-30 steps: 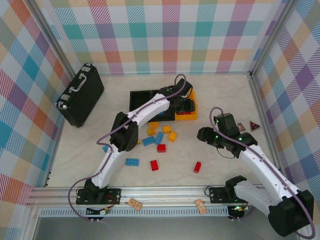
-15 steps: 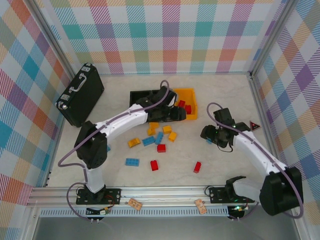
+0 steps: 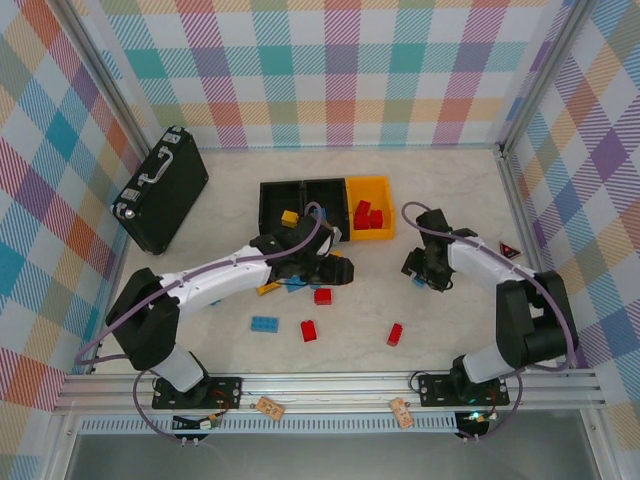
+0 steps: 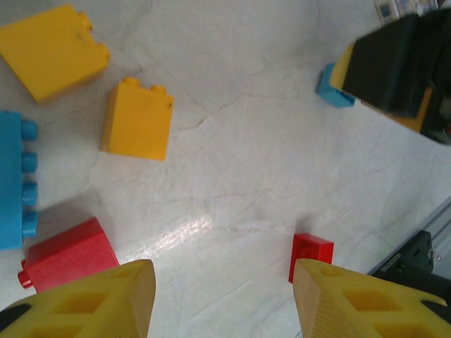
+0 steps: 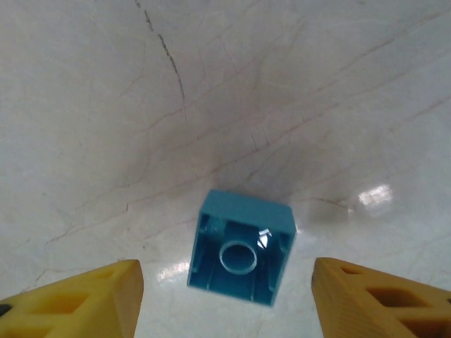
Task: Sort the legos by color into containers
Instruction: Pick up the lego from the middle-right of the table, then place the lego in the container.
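Three containers stand in a row at the back: two black bins (image 3: 283, 203) (image 3: 326, 197) and a yellow-orange bin (image 3: 372, 190) holding red legos (image 3: 364, 216). A yellow lego (image 3: 289, 216) lies in the left black bin. My left gripper (image 3: 338, 270) (image 4: 224, 296) is open over bare table by the loose cluster, with two yellow legos (image 4: 137, 118), a blue one (image 4: 14, 179) and a red one (image 4: 67, 253) to its left. My right gripper (image 3: 423, 277) (image 5: 225, 296) is open around a small blue lego (image 5: 242, 248) lying with its hollow underside showing, apart from both fingers.
More loose legos lie nearer the front: blue (image 3: 264, 323), red (image 3: 309, 330) and red (image 3: 394, 334). A black briefcase (image 3: 160, 190) stands at the back left. A small red-and-black card (image 3: 510, 250) lies by the right wall.
My left gripper has drawn back from the yellow-orange bin to the loose cluster. My right arm has come down over the small blue lego.
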### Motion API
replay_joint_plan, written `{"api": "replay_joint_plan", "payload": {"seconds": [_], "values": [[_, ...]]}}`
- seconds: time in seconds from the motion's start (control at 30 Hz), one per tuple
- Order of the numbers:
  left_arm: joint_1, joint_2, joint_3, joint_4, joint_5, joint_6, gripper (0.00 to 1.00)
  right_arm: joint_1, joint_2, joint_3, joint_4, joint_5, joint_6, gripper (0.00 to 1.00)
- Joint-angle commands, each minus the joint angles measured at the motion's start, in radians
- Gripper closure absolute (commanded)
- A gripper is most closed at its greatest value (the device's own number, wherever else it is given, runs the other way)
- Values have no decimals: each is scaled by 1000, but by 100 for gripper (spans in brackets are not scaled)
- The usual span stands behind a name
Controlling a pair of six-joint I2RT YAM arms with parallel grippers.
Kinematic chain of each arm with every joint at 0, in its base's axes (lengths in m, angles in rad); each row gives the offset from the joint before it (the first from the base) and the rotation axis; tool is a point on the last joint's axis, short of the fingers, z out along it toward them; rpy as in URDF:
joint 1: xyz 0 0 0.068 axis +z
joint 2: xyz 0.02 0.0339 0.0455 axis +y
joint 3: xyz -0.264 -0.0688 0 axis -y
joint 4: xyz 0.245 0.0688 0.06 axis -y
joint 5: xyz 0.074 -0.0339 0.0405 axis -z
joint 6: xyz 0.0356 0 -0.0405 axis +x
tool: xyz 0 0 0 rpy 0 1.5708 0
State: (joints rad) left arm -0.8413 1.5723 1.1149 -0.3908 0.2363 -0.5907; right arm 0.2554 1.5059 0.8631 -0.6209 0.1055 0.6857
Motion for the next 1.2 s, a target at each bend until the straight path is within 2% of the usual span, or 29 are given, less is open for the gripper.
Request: {"api": "replay_joint_plan", "payload": {"seconds": [0.0,0.13,0.2,0.33,0.47,0.67,0.9,1.17], "values": [[-16,-22,-37,38,-17,-29,46,-5,43,36,19,0,3,42],[-25,-11,-48,42,-25,-38,46,-5,73,50,18,1,-14,53],[-28,-11,-49,38,-31,-39,46,-6,80,55,15,-4,-25,62],[-27,-22,-61,38,-55,-44,46,-2,38,63,4,-13,-48,74],[-27,-63,-101,29,-122,-74,46,12,-16,107,-28,-40,-73,75],[-22,-191,-193,-53,-330,-145,46,88,-13,241,-58,-80,-104,75],[18,-341,-291,-128,-409,-207,44,225,145,484,-93,-83,-139,74],[53,-471,-365,-153,-422,-231,41,343,369,751,-155,-62,-184,73]]}}
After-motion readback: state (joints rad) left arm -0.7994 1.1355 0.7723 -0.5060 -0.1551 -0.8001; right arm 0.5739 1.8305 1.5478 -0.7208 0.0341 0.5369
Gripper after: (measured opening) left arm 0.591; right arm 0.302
